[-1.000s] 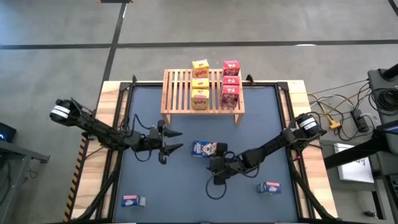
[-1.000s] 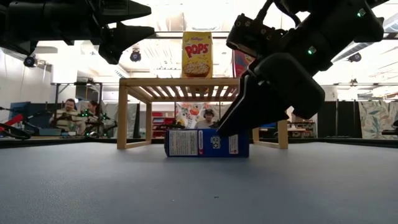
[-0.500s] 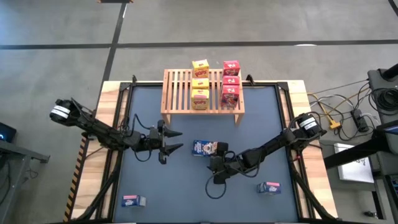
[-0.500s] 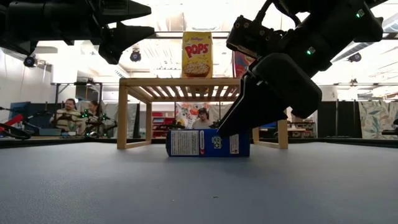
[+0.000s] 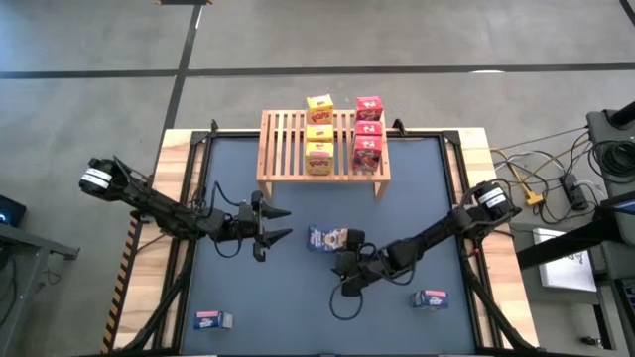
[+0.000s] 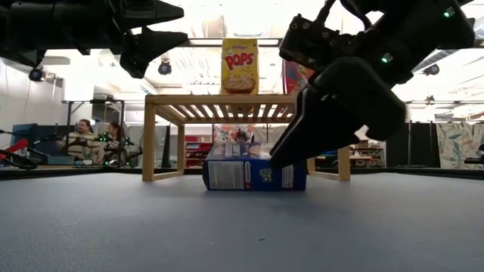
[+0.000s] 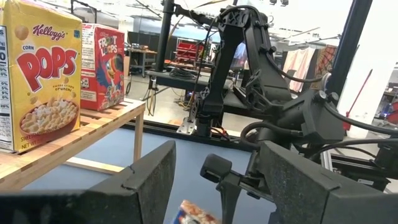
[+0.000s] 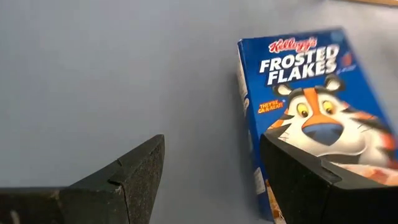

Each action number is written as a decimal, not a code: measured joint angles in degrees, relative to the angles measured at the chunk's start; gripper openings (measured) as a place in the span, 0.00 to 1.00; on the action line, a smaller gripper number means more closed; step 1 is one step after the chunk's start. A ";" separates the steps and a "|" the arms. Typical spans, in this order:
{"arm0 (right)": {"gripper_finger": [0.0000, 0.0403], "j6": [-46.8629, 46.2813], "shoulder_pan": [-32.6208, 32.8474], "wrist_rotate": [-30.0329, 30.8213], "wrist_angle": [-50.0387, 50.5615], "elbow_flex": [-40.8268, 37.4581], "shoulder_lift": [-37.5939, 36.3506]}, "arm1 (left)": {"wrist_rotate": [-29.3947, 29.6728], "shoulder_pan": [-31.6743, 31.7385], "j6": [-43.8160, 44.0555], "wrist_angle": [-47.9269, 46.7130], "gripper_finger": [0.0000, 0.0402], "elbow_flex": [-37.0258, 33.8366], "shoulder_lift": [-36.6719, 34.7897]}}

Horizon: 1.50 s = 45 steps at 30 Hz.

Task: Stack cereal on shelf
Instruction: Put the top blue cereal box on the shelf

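Note:
The wooden slatted shelf stands at the table's far side. On it stand three yellow boxes and three red boxes, each in a row. One blue Frosted Flakes box is tipped, its far side raised, on the mat in front of the shelf. My right gripper is open and low over the near right part of this blue box. My left gripper is open and hovers in the air left of the box, touching nothing. My right gripper slants down at the blue box from the table's near right side. One finger lies over the near part of the box's printed front; the other stands over bare mat. I cannot tell whether the finger touches the box.
Two more blue boxes lie on the mat near the front edge, one at the left and one at the right. The left part of the shelf top is bare slats. People sit in the room behind the table.
My right gripper has edged a little toward the table's right, staying low and open. The blue box under it has slid slightly the same way along the mat.

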State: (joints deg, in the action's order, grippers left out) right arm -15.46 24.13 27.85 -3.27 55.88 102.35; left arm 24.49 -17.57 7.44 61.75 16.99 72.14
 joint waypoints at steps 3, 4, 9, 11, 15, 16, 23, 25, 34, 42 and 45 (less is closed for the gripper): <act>0.63 -0.25 0.34 -0.40 0.45 -0.08 0.15 | 0.00 -0.01 0.00 -0.02 0.55 0.00 0.00; 0.63 -0.25 0.38 -0.38 0.48 -0.11 0.19 | 0.00 -0.02 0.00 0.00 0.55 0.00 0.00; 0.63 -0.25 0.38 -0.21 0.38 -0.11 0.20 | 0.00 -0.01 0.07 0.00 0.55 0.00 0.00; 0.63 -0.46 0.38 -0.15 0.27 -0.11 0.20 | 0.00 -0.01 0.17 0.00 0.55 0.00 0.00; 0.63 -0.49 0.36 0.06 0.20 -0.44 0.20 | 0.00 -0.02 0.17 0.00 0.55 0.00 0.00; 0.63 -0.41 0.36 0.10 0.17 -0.46 0.20 | 0.00 -0.02 0.17 0.00 0.54 0.00 0.00; 0.63 4.23 0.36 0.71 -0.70 1.29 0.17 | 0.00 -0.02 0.17 0.00 0.54 0.00 0.00; 0.63 5.26 0.11 0.82 -0.53 1.40 0.13 | 0.00 0.00 0.17 0.00 0.55 0.00 0.00; 0.63 5.92 -2.20 0.89 0.00 1.12 0.13 | 0.00 -0.01 0.17 0.00 0.55 0.00 0.00; 0.63 6.28 -3.14 0.86 0.04 1.03 0.13 | 0.00 -0.02 0.20 0.00 0.55 0.00 0.00; 0.63 6.53 -3.16 0.83 -0.05 1.03 0.13 | 0.00 -0.02 0.20 0.00 0.55 0.00 0.00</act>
State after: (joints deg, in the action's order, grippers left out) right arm -8.93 20.97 28.67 -3.32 56.90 102.48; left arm 24.49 -17.58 7.64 61.76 16.99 72.14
